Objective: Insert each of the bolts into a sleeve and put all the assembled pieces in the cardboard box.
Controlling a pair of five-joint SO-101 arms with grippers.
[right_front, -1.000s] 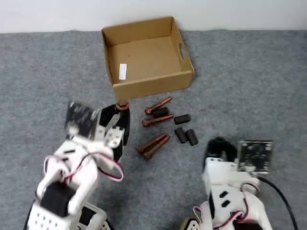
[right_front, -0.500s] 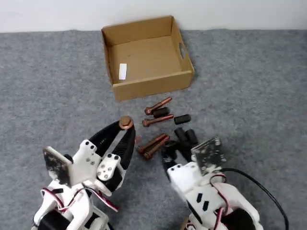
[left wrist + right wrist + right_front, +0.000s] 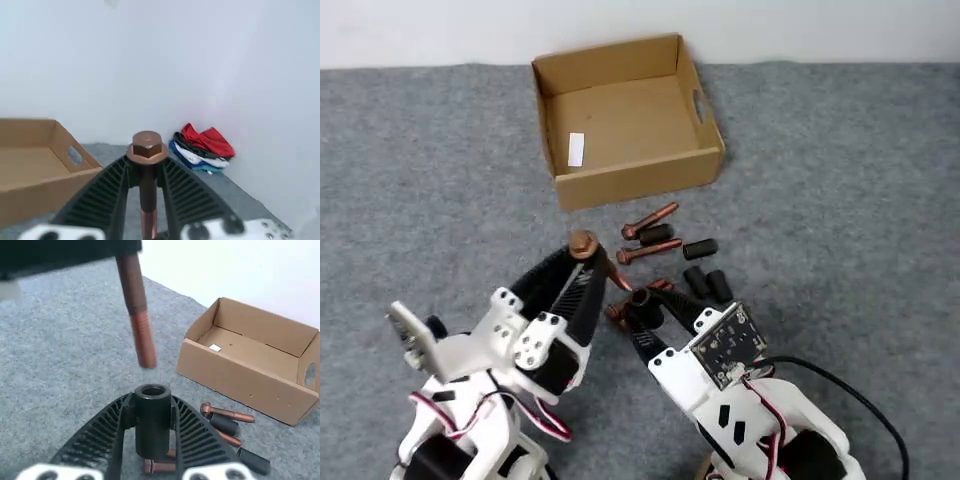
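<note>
My left gripper (image 3: 582, 262) is shut on a copper bolt (image 3: 146, 177), hex head up, held above the carpet; its threaded tip (image 3: 143, 347) hangs just above and slightly off the mouth of a black sleeve (image 3: 152, 417). My right gripper (image 3: 646, 305) is shut on that sleeve, bore facing up. Several more copper bolts (image 3: 650, 218) and black sleeves (image 3: 700, 248) lie loose on the carpet in front of the open cardboard box (image 3: 622, 178), which has nothing in it but a white label.
Grey carpet (image 3: 840, 190) covers the table, with free room on both sides of the box. A pile of folded red, blue and white cloth (image 3: 202, 147) lies by the far wall.
The right arm swung in from the right and rose with a sleeve in its jaws. The left arm pulled back from the box, tilting its bolt toward that sleeve.
</note>
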